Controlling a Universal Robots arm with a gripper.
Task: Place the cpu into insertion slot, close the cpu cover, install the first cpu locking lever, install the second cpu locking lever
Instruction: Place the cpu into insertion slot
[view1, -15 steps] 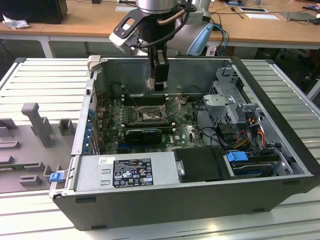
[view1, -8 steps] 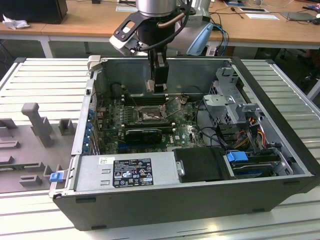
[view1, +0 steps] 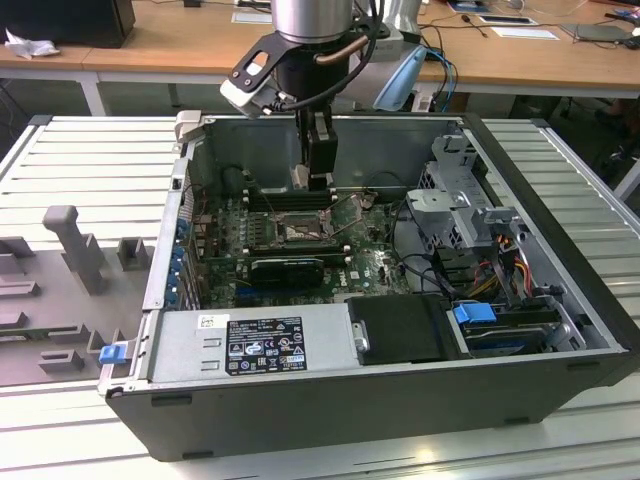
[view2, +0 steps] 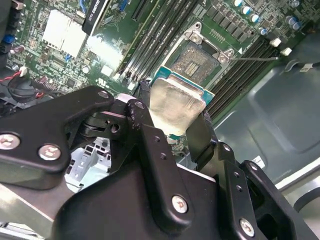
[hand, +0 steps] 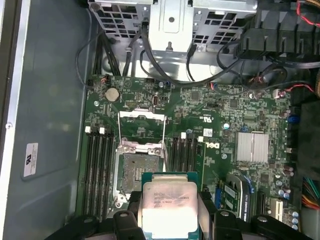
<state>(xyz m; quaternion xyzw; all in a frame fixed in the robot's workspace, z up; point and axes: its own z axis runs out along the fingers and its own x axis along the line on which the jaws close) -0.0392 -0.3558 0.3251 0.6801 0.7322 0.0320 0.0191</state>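
Computer case lies open on its side on the desk, so the green board faces up and the arm can reach straight down. Gripper hangs over the far middle of the board in the exterior view, just above the socket, whose contact bed is bare. Metal cover is swung back off it, leaving the way clear. Its levers look released, though such thin wire is hard to judge. Fingers are clamped on opposite edges of the chip, held clear above the socket and not yet seated.
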